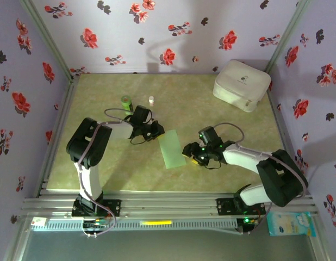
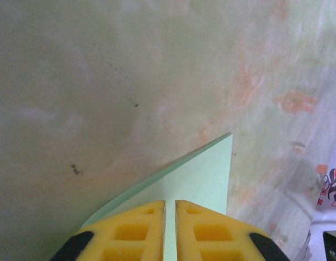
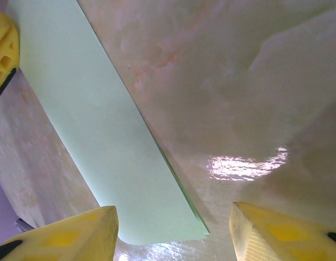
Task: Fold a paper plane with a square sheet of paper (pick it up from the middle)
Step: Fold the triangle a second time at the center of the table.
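While the left gripper [image 2: 169, 206] is over the sheet of paper [image 1: 172, 149], the right gripper [image 3: 173, 215] sits part open, empty, at its near end.

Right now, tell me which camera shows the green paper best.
Top external: the whole green paper lies as a rectangle on the table, between the grippers. The left wrist view catches one corner of it, under the left gripper's fingertips. The right wrist view gives a close strip and its near end, ahead of the open right gripper.
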You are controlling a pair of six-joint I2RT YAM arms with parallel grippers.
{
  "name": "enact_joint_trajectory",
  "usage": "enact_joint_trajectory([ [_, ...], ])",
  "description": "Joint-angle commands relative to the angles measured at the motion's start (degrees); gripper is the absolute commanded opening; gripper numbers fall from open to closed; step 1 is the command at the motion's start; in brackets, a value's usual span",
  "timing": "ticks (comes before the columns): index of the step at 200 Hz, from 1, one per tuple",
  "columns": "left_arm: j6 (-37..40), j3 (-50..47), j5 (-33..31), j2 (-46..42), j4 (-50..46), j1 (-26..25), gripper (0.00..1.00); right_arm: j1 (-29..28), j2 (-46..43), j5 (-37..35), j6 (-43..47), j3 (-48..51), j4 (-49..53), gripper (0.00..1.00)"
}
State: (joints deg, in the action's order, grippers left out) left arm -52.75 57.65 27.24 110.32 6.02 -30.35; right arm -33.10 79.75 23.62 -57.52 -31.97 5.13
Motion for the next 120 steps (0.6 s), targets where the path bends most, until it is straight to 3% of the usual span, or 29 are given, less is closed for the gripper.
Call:
enact_joint_trajectory([
  [1, 0.94, -2.31, 0.83, 1.76, 0.76, 0.51, 0.13, 0.23, 0.65, 2.84, -0.77, -1.35, 0.07, 0.57],
  [56, 0.88, -4.47, 0.81, 2.29, 2.17, 0.55, 0.12, 0.23, 2.47, 6.48, -0.71, -1.83, -0.67, 0.56],
  [120, 1.65, -3.36, 1.75, 2.68, 1.90, 0.55, 0.12, 0.77, 5.63, 10.90, -2.77, -2.57, -9.01, 0.52],
])
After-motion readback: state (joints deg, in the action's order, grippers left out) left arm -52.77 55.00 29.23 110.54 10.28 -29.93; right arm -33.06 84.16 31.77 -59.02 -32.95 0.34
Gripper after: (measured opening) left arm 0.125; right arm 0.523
